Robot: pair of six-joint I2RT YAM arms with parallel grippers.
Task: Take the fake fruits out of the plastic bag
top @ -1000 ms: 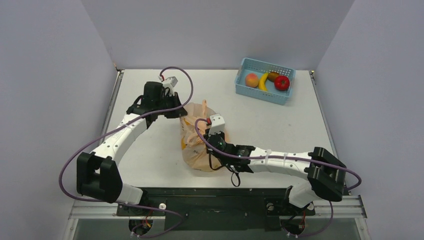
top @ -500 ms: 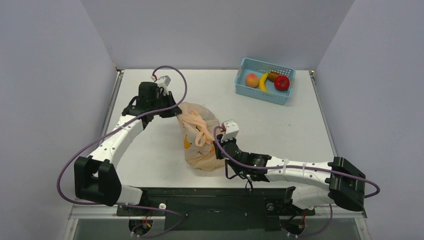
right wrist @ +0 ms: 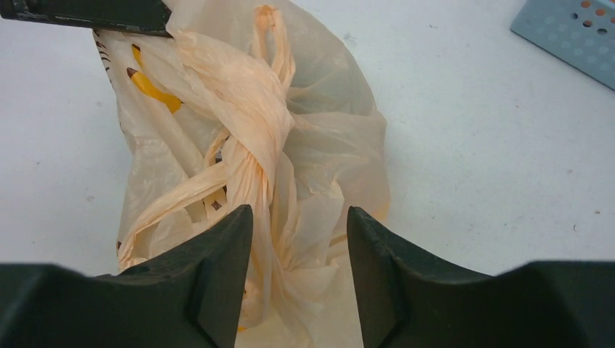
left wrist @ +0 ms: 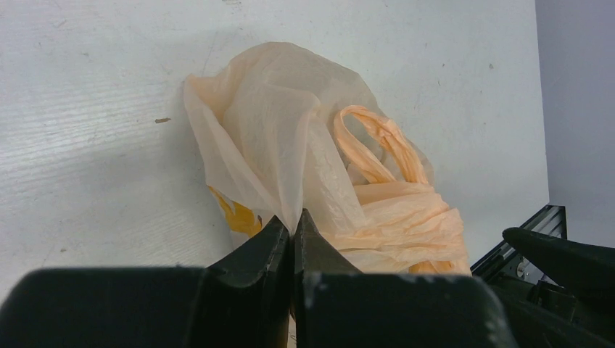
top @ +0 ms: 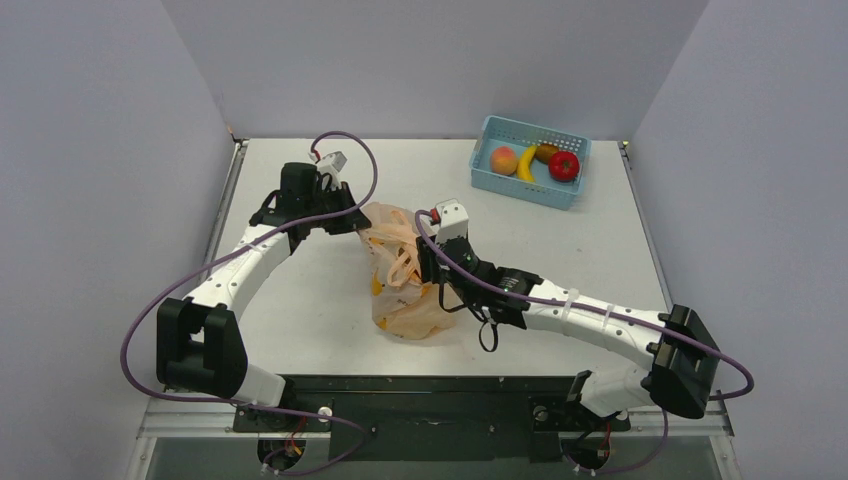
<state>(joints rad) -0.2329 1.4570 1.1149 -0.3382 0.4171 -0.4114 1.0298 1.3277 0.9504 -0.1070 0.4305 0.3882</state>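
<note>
The pale-orange plastic bag (top: pixel 405 295) lies crumpled mid-table, its loop handles twisted on top (right wrist: pixel 254 123). My left gripper (top: pixel 358 222) is shut on a thin fold of the bag's far-left edge (left wrist: pixel 297 217), pulling the film taut (left wrist: pixel 283 130). My right gripper (top: pixel 426 268) hovers open just over the bag's right side (right wrist: pixel 299 217), loose folds showing between its jaws without being pinched. A yellow shape with a dark tip (right wrist: pixel 149 87) shows through the film; I cannot tell whether it is fruit or print. A yellow banana (top: pixel 527 163) lies in the basket.
A light-blue basket (top: pixel 520 128) stands at the back right, holding also a peach-coloured fruit (top: pixel 504 160), a shiny red fruit (top: pixel 564 166) and a brownish one (top: pixel 546 152). Its corner shows in the right wrist view (right wrist: pixel 573 32). Grey walls enclose the table.
My right gripper has opened and risen a little over the bag's right side. The bag has shifted and its handles have fallen loose. The left gripper keeps its pinch.
</note>
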